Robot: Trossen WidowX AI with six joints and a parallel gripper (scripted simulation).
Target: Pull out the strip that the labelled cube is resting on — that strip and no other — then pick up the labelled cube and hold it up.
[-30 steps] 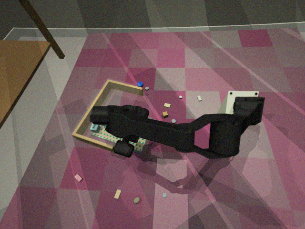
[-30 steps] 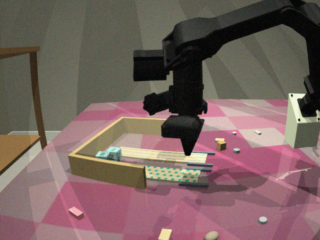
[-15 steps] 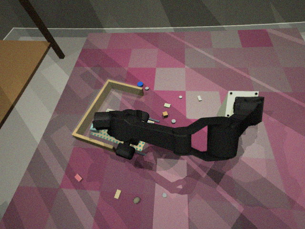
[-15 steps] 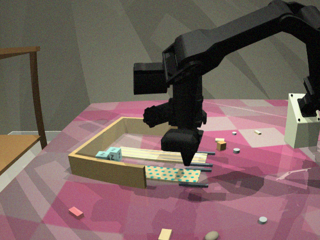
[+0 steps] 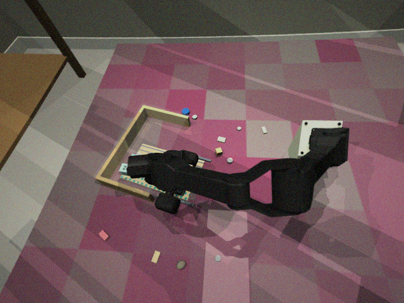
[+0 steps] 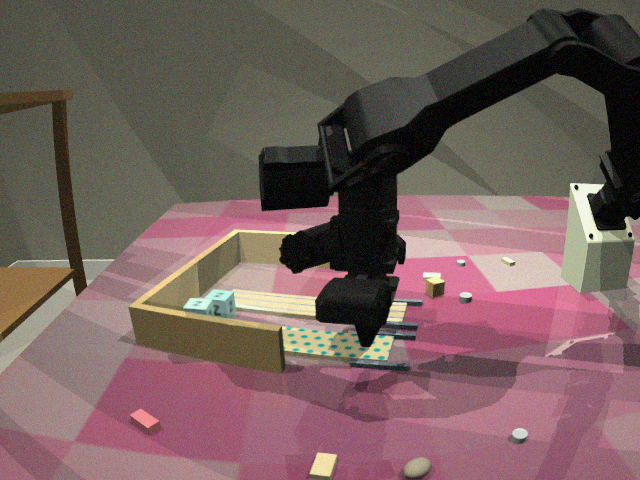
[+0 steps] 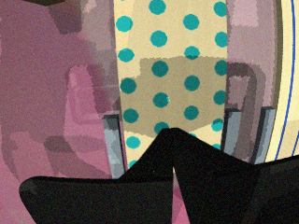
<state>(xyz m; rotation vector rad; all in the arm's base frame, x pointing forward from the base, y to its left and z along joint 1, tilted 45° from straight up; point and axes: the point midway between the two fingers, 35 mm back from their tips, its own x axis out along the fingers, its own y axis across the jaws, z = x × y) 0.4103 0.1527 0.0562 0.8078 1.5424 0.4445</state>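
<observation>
While two pale-blue Z cubes (image 6: 197,305) (image 5: 123,168) are sitting at the walled end of the wooden frame (image 5: 122,143) (image 6: 206,338), the claw (image 6: 366,345) (image 7: 170,136) is hovering low over the dotted strip (image 6: 336,343) (image 7: 175,84) (image 5: 140,183), its fingers pressing together, gripping nothing. The striped strip (image 6: 279,303) (image 7: 291,93) (image 5: 153,149) is lying alongside

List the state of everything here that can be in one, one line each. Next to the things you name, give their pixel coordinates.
gripper (image 6: 366,343) (image 7: 170,136): shut, nothing held
dotted strip (image 5: 186,196) (image 6: 338,343) (image 7: 175,47): lying flat, not pulled out
striped strip (image 5: 146,149) (image 6: 273,300) (image 7: 291,93): lying flat
three-sided wooden frame (image 5: 120,144) (image 6: 206,338): open on one side
</observation>
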